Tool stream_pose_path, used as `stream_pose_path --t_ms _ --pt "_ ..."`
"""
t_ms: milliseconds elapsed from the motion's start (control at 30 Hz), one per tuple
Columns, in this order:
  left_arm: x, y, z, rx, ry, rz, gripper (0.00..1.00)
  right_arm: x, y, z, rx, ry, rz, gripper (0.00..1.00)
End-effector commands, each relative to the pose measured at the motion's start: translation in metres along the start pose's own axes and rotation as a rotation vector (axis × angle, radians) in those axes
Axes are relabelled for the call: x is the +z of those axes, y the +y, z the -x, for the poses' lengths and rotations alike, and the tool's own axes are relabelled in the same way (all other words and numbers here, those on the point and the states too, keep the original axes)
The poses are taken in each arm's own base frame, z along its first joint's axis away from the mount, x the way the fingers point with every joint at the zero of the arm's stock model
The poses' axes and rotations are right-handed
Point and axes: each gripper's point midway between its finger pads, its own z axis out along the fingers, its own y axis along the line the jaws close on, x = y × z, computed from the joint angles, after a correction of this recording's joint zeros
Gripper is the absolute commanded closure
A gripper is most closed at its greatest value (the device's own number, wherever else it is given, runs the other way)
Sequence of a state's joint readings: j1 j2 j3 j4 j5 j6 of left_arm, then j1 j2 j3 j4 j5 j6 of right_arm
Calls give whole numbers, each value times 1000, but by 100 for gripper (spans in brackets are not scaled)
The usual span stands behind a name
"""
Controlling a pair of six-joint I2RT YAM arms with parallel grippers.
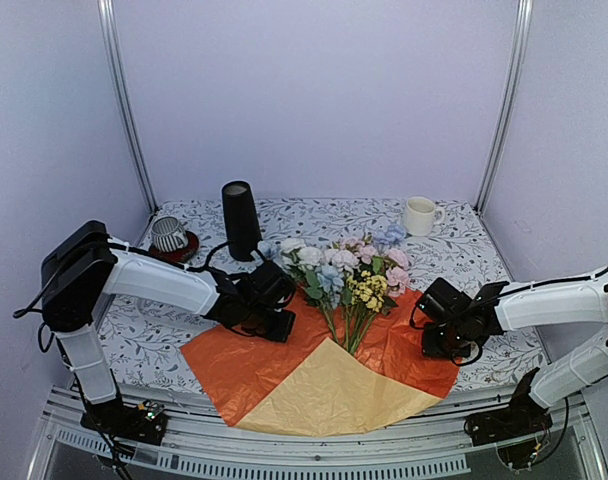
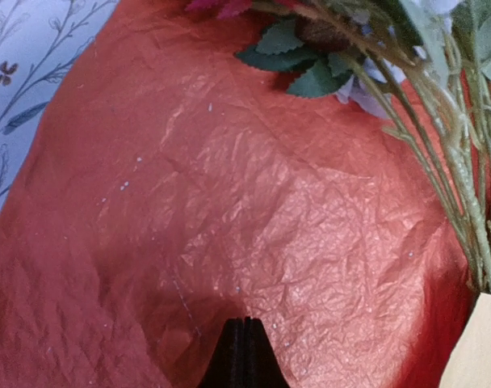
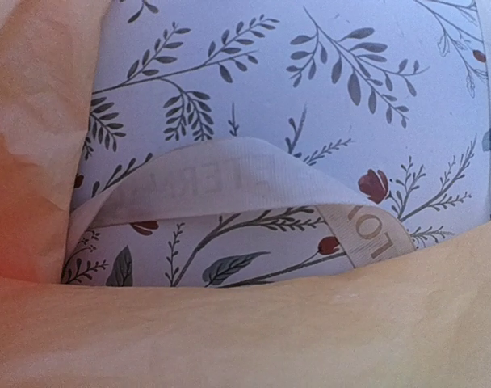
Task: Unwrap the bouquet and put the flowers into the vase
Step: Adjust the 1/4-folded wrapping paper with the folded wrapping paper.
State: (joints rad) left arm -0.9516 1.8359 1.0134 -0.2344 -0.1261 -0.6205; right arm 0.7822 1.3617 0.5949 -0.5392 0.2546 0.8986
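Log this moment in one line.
wrap: orange sheet, kraft paper spread flat | flowers: lying on it | vase: upright, unfilled | left gripper: shut over orange sheet | right gripper: shut at right edge

1. The bouquet's wrapping lay spread open and flat on the near half of the bench (image 1: 454, 250). A wide, crinkled orange sheet (image 1: 246, 362) had a tan kraft sheet (image 1: 329, 395) over its near middle, pointing toward the stems.
2. The flowers (image 1: 346, 270) lay on the orange sheet. Their green stems (image 2: 459, 194) were gathered at the near end, and white, pink, pale blue and small yellow blooms fanned out past its far edge.
3. A cream ribbon (image 3: 229, 182) with printed letters curved loosely on the bench beside the tan paper.
4. The vase (image 1: 240, 220), tall, slim and black, stood upright just beside the leftmost pale blue bloom.
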Motion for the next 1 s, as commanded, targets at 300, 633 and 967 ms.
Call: stream_pose_path --t_ms 300,633,967 --pt "12 66 -23 -218 36 116 100 1 -42 -14 139 42 -129 93" --pt "7 94 -38 -311 36 155 100 -7 -62 -9 208 22 -153 94" --pt "-3 99 -37 -350 9 165 100 -26 -68 -1 314 -31 -145 96"
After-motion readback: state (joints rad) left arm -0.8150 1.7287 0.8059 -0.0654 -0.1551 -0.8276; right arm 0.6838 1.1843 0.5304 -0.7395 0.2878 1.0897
